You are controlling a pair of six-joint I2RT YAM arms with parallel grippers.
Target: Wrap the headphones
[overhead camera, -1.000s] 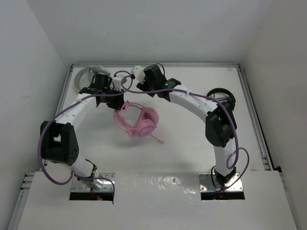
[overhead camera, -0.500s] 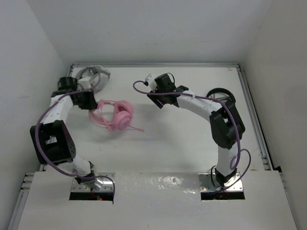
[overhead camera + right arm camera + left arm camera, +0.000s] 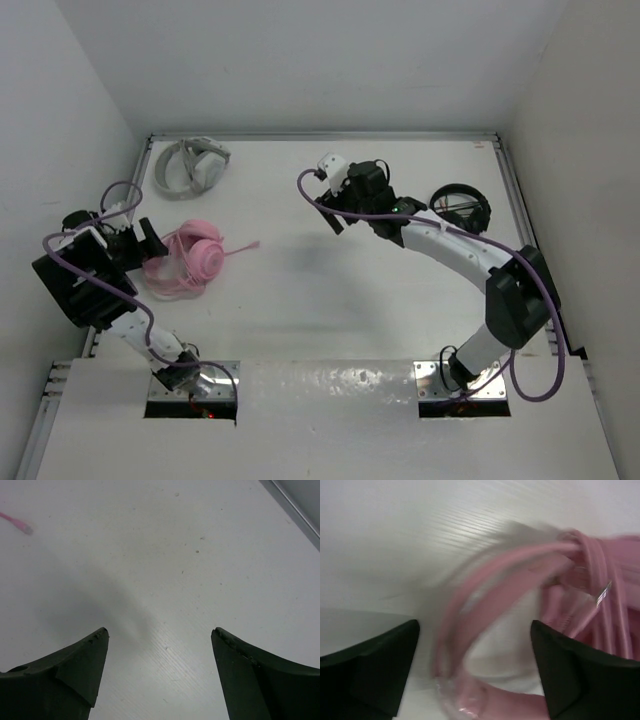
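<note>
The pink headphones [image 3: 188, 262] lie flat near the table's left edge, and their cable tip [image 3: 252, 244] pokes out to the right. My left gripper [image 3: 148, 243] is at their left side, open. In the left wrist view the blurred pink headband [image 3: 485, 580] runs loosely between the two spread dark fingers, with coils of cable [image 3: 607, 597] at the right. My right gripper [image 3: 343, 198] hangs open over bare table at the centre back, holding nothing. Only the cable tip [image 3: 22, 527] shows in its wrist view, far to the upper left.
Grey-white headphones [image 3: 190, 165] lie at the back left corner. Black headphones [image 3: 460, 208] lie at the right, beside the right arm. Metal rails [image 3: 525, 230] bound the table's sides, and the left arm is folded tight against the left wall.
The left arm pulled the pink headphones from the centre to the left edge, and its jaws then opened. The right gripper moved right and opened wider.
</note>
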